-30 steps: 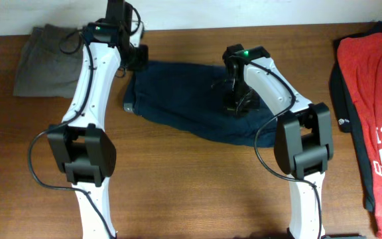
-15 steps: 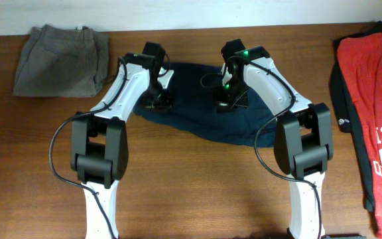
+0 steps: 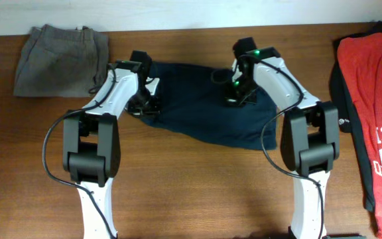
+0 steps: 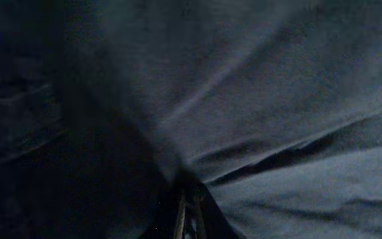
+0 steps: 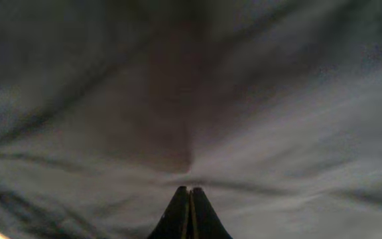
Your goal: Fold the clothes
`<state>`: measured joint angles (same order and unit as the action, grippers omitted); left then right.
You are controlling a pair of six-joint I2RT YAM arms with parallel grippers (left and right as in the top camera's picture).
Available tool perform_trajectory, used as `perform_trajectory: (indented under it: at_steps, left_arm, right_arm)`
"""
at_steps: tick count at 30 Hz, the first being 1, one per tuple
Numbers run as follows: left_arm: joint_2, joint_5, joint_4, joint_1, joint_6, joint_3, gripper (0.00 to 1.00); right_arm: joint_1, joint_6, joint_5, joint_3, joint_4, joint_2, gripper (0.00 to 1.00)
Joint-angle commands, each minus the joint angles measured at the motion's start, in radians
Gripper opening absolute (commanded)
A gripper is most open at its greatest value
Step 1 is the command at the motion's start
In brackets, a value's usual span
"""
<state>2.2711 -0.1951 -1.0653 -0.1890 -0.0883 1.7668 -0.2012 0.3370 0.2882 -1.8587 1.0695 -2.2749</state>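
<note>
The clothes, a pair of dark navy shorts (image 3: 191,99), lie spread across the middle of the table. My left gripper (image 3: 142,107) is at their left edge. In the left wrist view its jaws (image 4: 188,209) are nearly together, and dark cloth (image 4: 277,99) bunches around the tips. My right gripper (image 3: 236,98) sits on the right half of the shorts. In the right wrist view its jaws (image 5: 190,192) are pressed shut, and a raised ridge of cloth (image 5: 297,133) runs into the tips. Cloth fills both wrist views.
Folded grey-olive shorts (image 3: 60,58) lie at the back left corner. A red T-shirt with white lettering (image 3: 377,113) lies over a dark garment (image 3: 342,99) along the right edge. The brown wooden table (image 3: 197,192) shows in front of the shorts.
My left arm swung down from beside the grey-olive shorts to the left edge of the navy shorts, and its jaws closed. My right gripper shifted slightly toward the back of the table.
</note>
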Motion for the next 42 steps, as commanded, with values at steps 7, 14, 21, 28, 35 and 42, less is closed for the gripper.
perform_trajectory:
  at_steps: [7,14,21,28,35,42]
  left_arm:
    - [0.005,0.084,-0.015,0.053,-0.034,-0.021,0.08]
    - [0.004,0.138,-0.038,0.055,-0.094,-0.02,0.03]
    - [0.0,0.323,-0.05,0.055,-0.151,0.014,0.03]
    - [-0.022,0.409,-0.109,0.048,-0.155,0.131,0.06]
    - [-0.079,0.472,-0.123,0.044,-0.163,0.242,0.45]
    - [-0.08,0.398,-0.037,0.046,0.007,0.262,0.8]
  right_arm:
    - [0.056,0.004,-0.039,0.056,-0.07,-0.041,0.04]
    - [0.089,0.064,-0.175,0.072,-0.075,-0.078,0.04]
    - [0.189,0.06,-0.178,0.071,-0.07,-0.077,0.04]
    - [0.262,-0.019,-0.167,-0.024,0.011,-0.077,0.04]
    - [0.266,-0.019,-0.188,-0.248,0.208,-0.076,0.04]
    - [0.252,-0.148,-0.157,-0.409,0.492,-0.076,0.26]
